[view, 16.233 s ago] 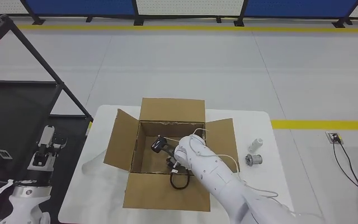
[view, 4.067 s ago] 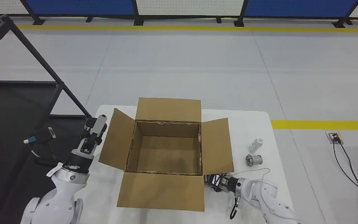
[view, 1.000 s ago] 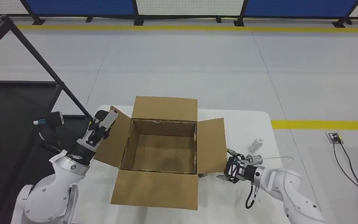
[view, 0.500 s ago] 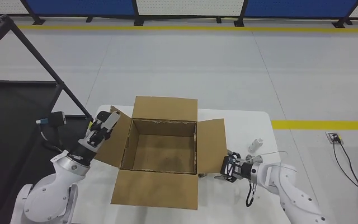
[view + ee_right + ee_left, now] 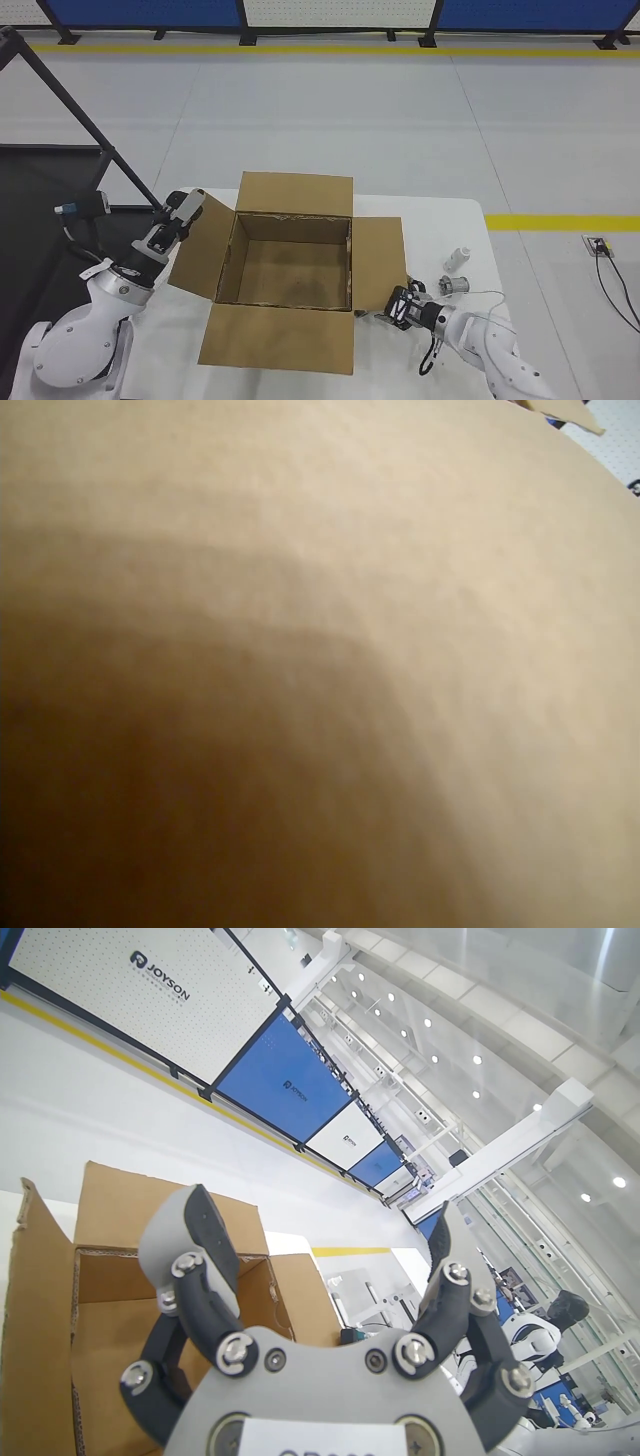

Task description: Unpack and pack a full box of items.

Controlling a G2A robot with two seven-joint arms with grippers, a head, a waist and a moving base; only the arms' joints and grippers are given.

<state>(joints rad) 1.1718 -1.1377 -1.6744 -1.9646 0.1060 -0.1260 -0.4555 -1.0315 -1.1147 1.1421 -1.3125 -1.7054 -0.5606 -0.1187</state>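
Observation:
An open cardboard box [image 5: 275,340] stands mid-table with all its flaps spread out, and its floor shows bare brown cardboard. My left gripper [image 5: 186,203] is at the top edge of the left flap [image 5: 200,250]. In the left wrist view it [image 5: 325,1228] is open with nothing between its fingers, and the box [image 5: 40,1308] lies beyond it. My right gripper [image 5: 397,308] is low at the near corner of the right flap [image 5: 380,262], partly tucked under it. Cardboard [image 5: 320,600] sits very close in front of the right wrist camera.
A small white bottle [image 5: 457,259] and a round metal part [image 5: 450,286] lie on the white table [image 5: 440,220] to the right of the box. A black frame [image 5: 70,110] stands off the table's left side.
My right gripper has slid left and closer to the right flap's lower corner. My left gripper has shifted slightly up along the left flap's edge.

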